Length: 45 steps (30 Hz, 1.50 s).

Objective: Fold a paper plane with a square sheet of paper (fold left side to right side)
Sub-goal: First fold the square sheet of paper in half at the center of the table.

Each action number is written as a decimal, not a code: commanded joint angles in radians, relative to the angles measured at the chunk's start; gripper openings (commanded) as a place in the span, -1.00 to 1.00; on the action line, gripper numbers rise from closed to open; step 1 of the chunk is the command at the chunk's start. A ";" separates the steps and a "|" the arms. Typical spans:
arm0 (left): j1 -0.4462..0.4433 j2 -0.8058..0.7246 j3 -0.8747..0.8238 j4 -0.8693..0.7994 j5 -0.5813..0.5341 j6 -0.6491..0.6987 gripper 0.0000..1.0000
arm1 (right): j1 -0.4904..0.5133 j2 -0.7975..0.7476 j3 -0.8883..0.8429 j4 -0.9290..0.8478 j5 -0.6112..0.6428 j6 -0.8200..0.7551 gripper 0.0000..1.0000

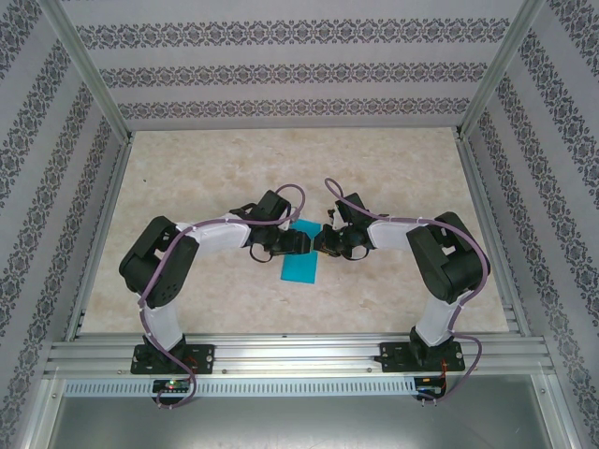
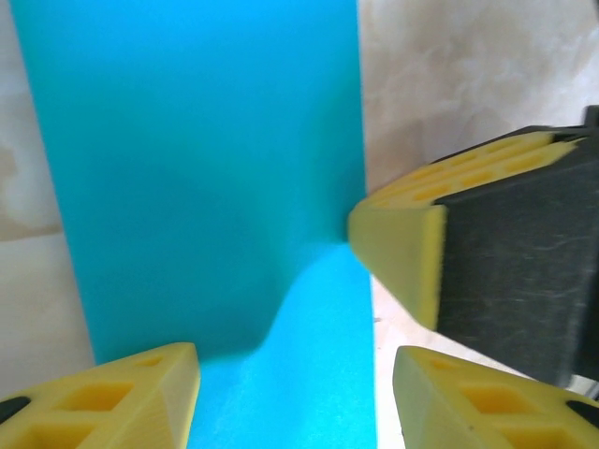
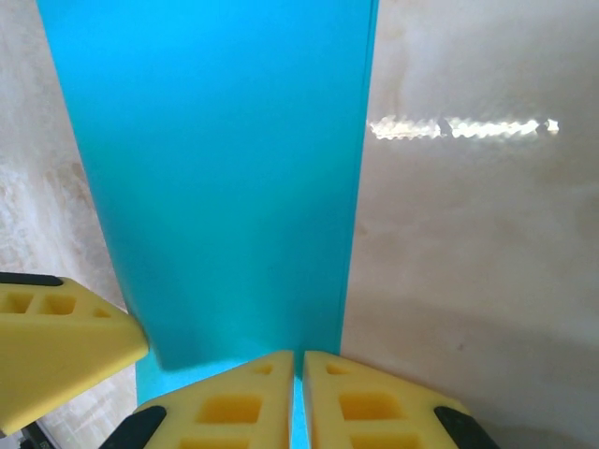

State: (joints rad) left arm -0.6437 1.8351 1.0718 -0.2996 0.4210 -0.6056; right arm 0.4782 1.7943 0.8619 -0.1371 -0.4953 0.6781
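Left wrist | smooth teal paper sheet (image 2: 187, 168) (folded rectangle) | left gripper (image 2: 295, 365) spread | right gripper (image 3: 299, 365) pressed together

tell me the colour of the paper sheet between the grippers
The paper sheet is plain bright teal-blue, clearest in the right wrist view.

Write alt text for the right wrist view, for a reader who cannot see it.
The right gripper, yellow fingers shut, is over the right side of a teal sheet of paper lying as a tall strip on a pale marbled table. The left gripper's yellow fingertip sits at the paper's lower left edge.
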 commanded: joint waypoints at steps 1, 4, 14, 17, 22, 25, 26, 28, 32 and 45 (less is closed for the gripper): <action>-0.008 0.016 -0.012 -0.042 -0.049 0.026 0.16 | 0.010 0.024 -0.003 -0.065 0.063 -0.025 -0.73; -0.007 0.021 -0.010 -0.052 -0.065 0.027 0.16 | 0.009 0.027 0.001 -0.075 0.065 -0.031 -0.73; -0.009 0.032 -0.024 -0.050 -0.064 0.034 0.16 | 0.010 0.028 0.009 -0.094 0.071 -0.050 -0.73; -0.008 0.032 -0.033 -0.052 -0.067 0.036 0.16 | 0.010 0.030 0.010 -0.095 0.071 -0.052 -0.73; -0.007 0.020 -0.038 -0.088 -0.098 0.054 0.18 | 0.010 0.038 0.010 -0.100 0.071 -0.054 -0.73; 0.001 0.006 -0.036 -0.123 -0.124 0.068 0.21 | 0.010 0.039 0.011 -0.101 0.072 -0.054 -0.73; 0.005 -0.001 -0.038 -0.129 -0.131 0.070 0.21 | 0.009 0.039 0.010 -0.102 0.071 -0.054 -0.73; 0.015 -0.020 -0.042 -0.138 -0.136 0.075 0.22 | 0.010 0.039 0.011 -0.099 0.070 -0.053 -0.73; 0.032 -0.058 -0.038 -0.161 -0.140 0.088 0.24 | 0.010 0.039 0.011 -0.099 0.069 -0.052 -0.73; 0.035 -0.190 -0.061 -0.041 0.009 0.055 0.22 | 0.010 0.034 0.008 -0.094 0.066 -0.049 -0.74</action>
State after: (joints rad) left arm -0.6090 1.6474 1.0302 -0.4080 0.3611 -0.5396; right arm 0.4782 1.7981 0.8772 -0.1650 -0.4866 0.6518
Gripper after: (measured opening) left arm 0.611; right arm 0.132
